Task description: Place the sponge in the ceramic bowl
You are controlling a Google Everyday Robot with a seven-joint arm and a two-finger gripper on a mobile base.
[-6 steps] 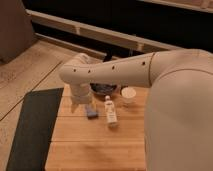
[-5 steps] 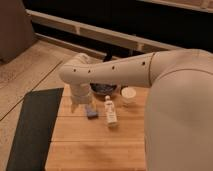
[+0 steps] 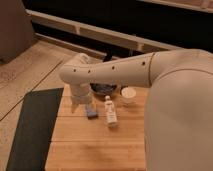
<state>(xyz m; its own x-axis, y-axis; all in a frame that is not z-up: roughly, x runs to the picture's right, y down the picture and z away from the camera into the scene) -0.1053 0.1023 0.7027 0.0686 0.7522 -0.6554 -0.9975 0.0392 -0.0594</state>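
Note:
The sponge (image 3: 91,113), a small blue-grey block, lies on the wooden table (image 3: 95,145) near its left side. My gripper (image 3: 78,104) hangs from the bent white arm (image 3: 115,72), just left of the sponge and well above the tabletop. It does not touch the sponge. The ceramic bowl (image 3: 106,90), dark and shallow, sits behind the sponge at the table's far edge, with its upper part hidden by the arm.
A white bottle (image 3: 110,113) lies on the table just right of the sponge. A pale round cup (image 3: 128,94) stands right of the bowl. A dark mat (image 3: 32,125) covers the floor left of the table. My own white body (image 3: 180,120) fills the right side.

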